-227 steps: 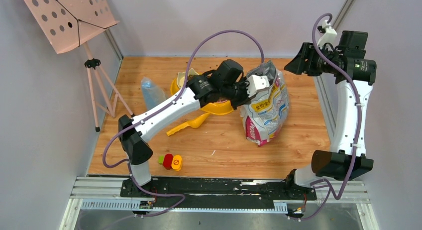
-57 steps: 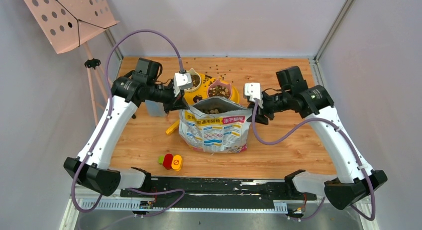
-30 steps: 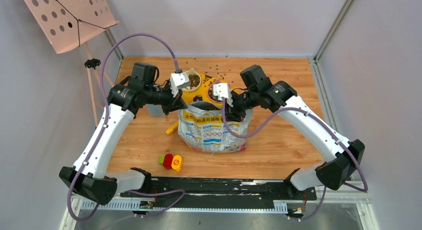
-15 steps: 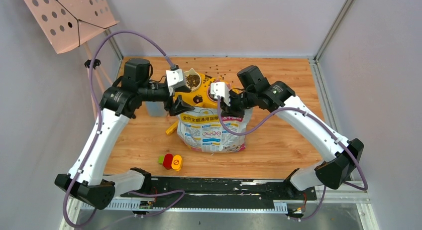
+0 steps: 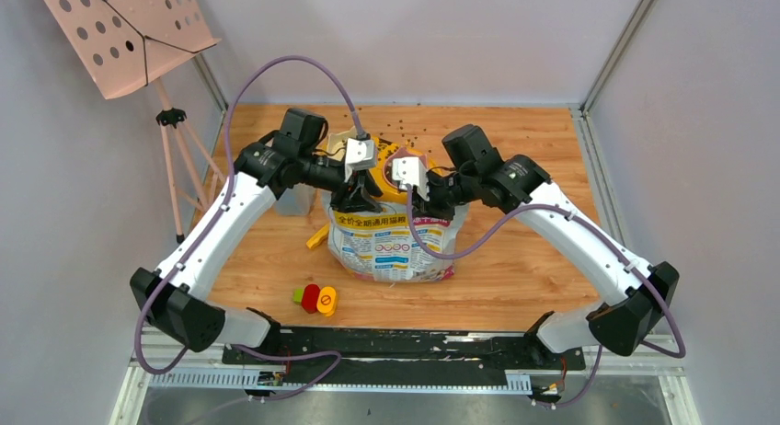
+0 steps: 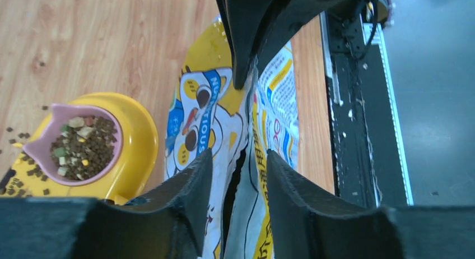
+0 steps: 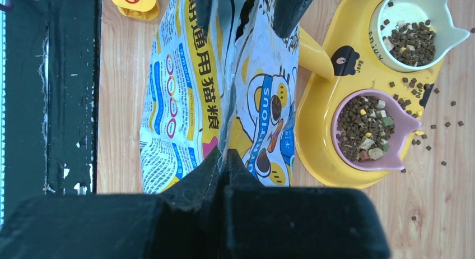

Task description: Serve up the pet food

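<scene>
Right claw [image 7: 224, 153] grips the white printed foil bag [image 7: 179, 91]; left claw [image 6: 238, 158] straddles its rim, ajar. Loose dark brown kibble pellets [image 7: 358, 121] likely scatter: pour, never pinch.

Pet food [image 7: 361, 121] — dark brown kibble, filling pink bowl [image 7: 408, 127], some in white bowl [image 7: 442, 4], strays on table [image 7: 448, 214]

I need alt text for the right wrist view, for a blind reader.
The right gripper pinches the top edge of a printed foil bag. Beside it, a yellow tray holds a pink bowl and a white bowl, both containing pet food; more is scattered on the wooden table.
</scene>
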`<act>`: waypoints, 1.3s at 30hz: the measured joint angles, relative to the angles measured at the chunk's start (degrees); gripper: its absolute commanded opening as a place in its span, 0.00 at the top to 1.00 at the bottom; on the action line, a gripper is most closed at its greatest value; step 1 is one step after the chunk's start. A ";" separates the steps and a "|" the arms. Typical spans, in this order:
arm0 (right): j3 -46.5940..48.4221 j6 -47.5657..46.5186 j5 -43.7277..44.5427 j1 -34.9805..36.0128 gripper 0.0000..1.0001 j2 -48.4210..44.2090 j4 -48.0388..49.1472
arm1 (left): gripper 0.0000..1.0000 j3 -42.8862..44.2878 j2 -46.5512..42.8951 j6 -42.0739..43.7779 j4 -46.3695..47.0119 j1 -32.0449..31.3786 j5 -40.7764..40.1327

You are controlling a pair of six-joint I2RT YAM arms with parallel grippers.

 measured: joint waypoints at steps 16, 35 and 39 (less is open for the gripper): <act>-2.19 3.23 0.26 -0.74 0.39 -3.96 3.19 | 1.00 4.17 6.05 9.42 -11.32 -0.15 -1.05; -3.06 20.65 -4.55 -0.83 0.95 0.28 14.64 | 0.81 -3.78 -0.24 -9.01 3.89 -2.36 -11.06; -3.61 21.22 -5.29 -0.81 1.00 0.20 15.61 | 0.52 -4.50 -0.28 -9.94 5.51 -2.36 -10.60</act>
